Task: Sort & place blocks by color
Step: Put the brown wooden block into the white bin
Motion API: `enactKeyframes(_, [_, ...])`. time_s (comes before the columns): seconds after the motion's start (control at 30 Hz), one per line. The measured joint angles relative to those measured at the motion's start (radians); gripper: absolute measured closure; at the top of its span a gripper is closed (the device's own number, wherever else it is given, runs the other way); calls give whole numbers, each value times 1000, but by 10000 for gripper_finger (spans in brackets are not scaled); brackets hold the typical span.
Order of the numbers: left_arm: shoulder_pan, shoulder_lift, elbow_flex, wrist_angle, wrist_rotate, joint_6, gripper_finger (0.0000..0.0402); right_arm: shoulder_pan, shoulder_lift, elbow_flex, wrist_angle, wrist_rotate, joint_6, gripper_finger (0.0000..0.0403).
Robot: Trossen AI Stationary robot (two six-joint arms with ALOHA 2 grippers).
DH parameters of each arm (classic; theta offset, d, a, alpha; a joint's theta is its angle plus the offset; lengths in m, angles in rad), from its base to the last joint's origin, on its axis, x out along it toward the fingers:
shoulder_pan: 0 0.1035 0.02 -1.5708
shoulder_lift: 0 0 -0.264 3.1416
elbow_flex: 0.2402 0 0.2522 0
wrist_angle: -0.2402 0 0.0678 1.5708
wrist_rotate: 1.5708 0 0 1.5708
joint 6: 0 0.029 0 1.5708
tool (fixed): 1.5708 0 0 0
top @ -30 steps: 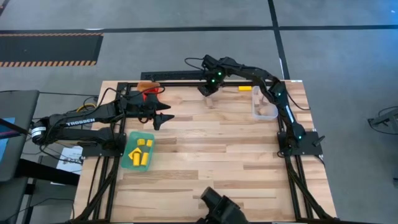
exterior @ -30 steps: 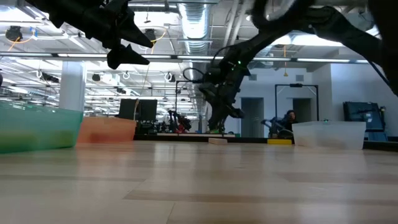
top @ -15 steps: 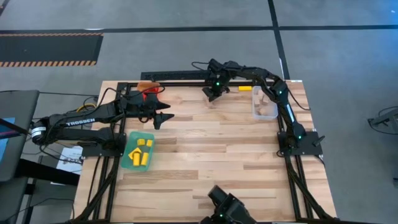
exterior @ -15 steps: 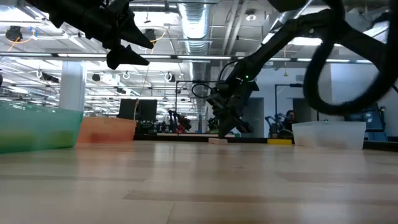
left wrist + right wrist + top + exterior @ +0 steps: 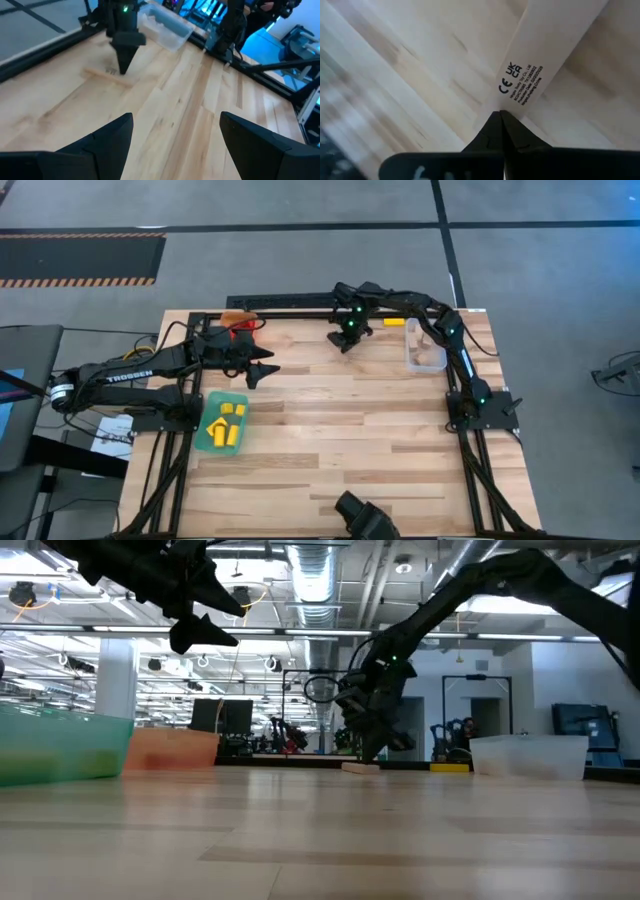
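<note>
Right tool [image 5: 346, 340] down at far edge of desk [image 5: 350, 430], fingers clenched together, tips touching pale wood bar [image 5: 555, 50]; nothing gripped between them. Bar lies flat on desk, small print on it; ends cut off in right wrist view, barely visible from above under tool. Left tool [image 5: 262, 370] hovers over desk's left side, released, empty. Yellow blocks [image 5: 226, 425] in green bin [image 5: 212, 402]. Red block [image 5: 240, 333] in orange bin [image 5: 236, 318], mostly hidden by left arm. Yellow bar [image 5: 395, 322] at far edge beside clear bin [image 5: 424, 346]; clear bin's contents hard to make out.
</note>
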Motion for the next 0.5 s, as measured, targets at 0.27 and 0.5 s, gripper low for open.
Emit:
enactKeyframes(0.27, [0,0,0,-61,14,-3,116,36,-160,-166,47,121,-27,401])
enactKeyframes(0.5, [0,0,0,-56,15,3,116,38,-474,-601,450,118,44,401])
